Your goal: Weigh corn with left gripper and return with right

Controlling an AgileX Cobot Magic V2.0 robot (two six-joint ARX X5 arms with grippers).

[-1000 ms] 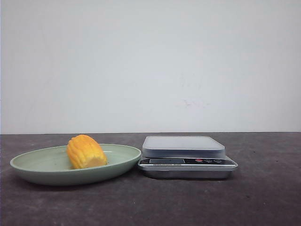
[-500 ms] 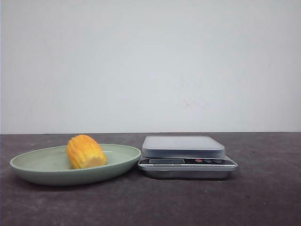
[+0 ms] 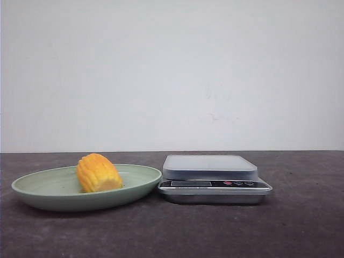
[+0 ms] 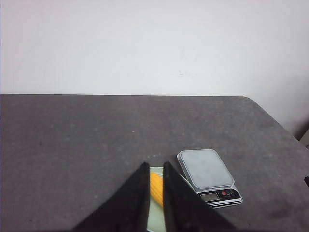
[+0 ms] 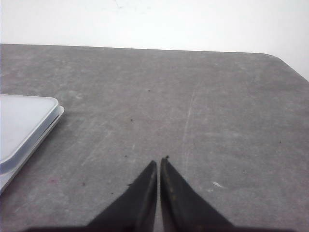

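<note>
The corn [image 3: 98,173], a stubby yellow-orange cob piece, lies on its side in a pale green plate [image 3: 32,188] at the left of the table. A digital kitchen scale [image 3: 209,167] with a bare grey platform stands right of the plate, close to its rim. Neither gripper shows in the front view. In the left wrist view my left gripper [image 4: 155,164] hangs high above the plate, jaws a narrow gap apart and empty; the corn [image 4: 156,186] shows through the gap, the scale [image 4: 206,168] beside it. My right gripper [image 5: 159,161] is shut and empty over bare table.
The table is dark grey with a white wall behind it. The scale's platform edge [image 5: 21,125] shows in the right wrist view, off to one side of the right gripper. The table's rounded far corner shows in both wrist views.
</note>
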